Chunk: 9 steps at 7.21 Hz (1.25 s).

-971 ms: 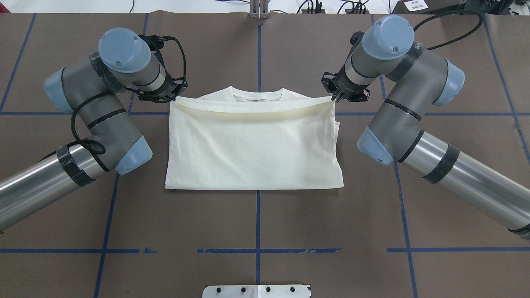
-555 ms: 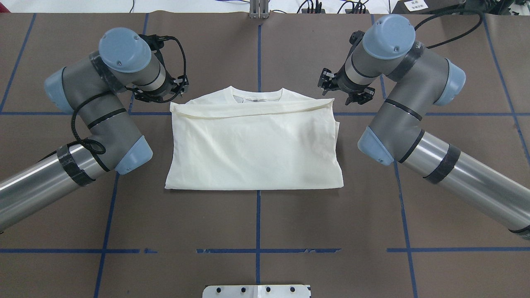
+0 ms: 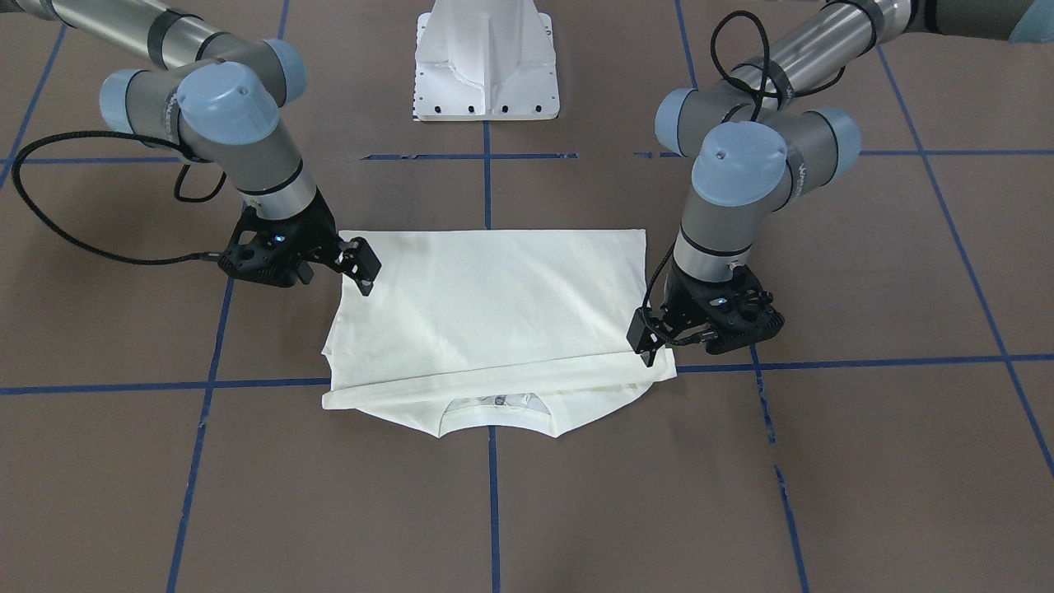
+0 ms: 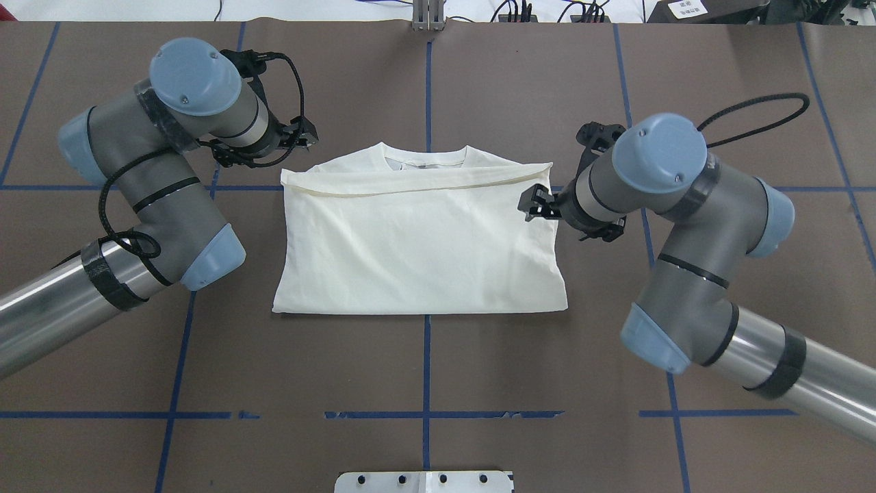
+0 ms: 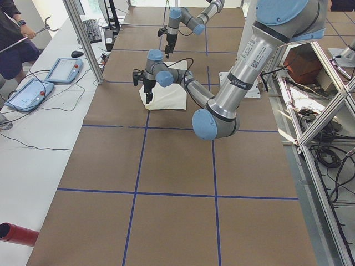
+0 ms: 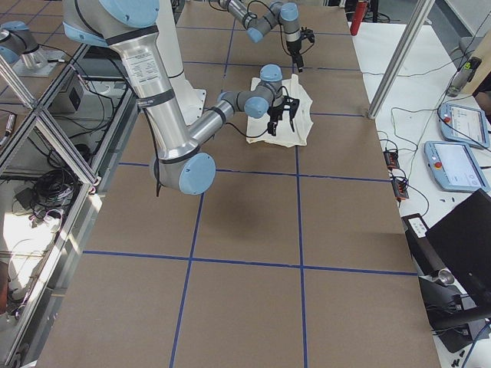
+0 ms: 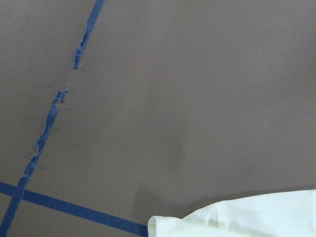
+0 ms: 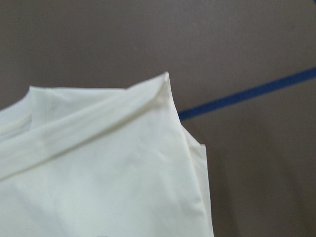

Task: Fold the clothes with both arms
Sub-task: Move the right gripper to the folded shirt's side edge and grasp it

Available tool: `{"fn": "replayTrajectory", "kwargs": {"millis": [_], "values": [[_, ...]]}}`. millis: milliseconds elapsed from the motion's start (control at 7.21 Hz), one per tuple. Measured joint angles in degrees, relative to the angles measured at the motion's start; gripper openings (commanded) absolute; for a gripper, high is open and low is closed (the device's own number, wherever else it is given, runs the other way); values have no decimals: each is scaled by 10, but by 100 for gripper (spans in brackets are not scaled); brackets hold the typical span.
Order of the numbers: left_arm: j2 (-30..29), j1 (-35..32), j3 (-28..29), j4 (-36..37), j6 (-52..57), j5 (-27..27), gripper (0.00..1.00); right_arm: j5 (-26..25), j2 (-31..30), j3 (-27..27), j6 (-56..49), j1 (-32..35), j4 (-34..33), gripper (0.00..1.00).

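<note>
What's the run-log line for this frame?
phase: half-fold laid flat | T-shirt: folded, plain side up, collar at far edge | left pincer: open, off far-left corner | right pincer: open, over right edge

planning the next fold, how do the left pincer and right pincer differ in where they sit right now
The left pincer sits just off the T-shirt's far left corner, over bare table; the right pincer sits over the shirt's right edge, nearer the robot. The left wrist view is mostly table; the right wrist view shows more of the shirt. Both look open, and neither grips the cloth.
</note>
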Motion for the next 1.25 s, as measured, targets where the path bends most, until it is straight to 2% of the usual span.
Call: {"fn": "replayTrajectory", "kwargs": {"millis": [277, 416, 555, 693, 832, 971, 1248], "values": [[1, -1, -19, 15, -1, 0, 100, -21, -53, 49, 17, -49, -1, 90], [2, -1, -22, 16, -1, 0, 100, -23, -60, 50, 20, -64, 0, 87], [2, -1, -23, 16, -1, 0, 100, -23, -59, 42, 19, -74, 1, 80], [2, -1, -24, 16, -1, 0, 100, -23, -57, 31, 17, -78, 4, 64], [2, -1, -24, 16, -1, 0, 100, -23, -56, 26, 15, -79, 5, 31], [2, -1, -25, 16, -1, 0, 99, -22, -55, 24, 14, -79, 5, 3], [3, -1, -27, 16, -2, 1, 98, -17, -54, 25, 13, -80, 5, 0]]}}
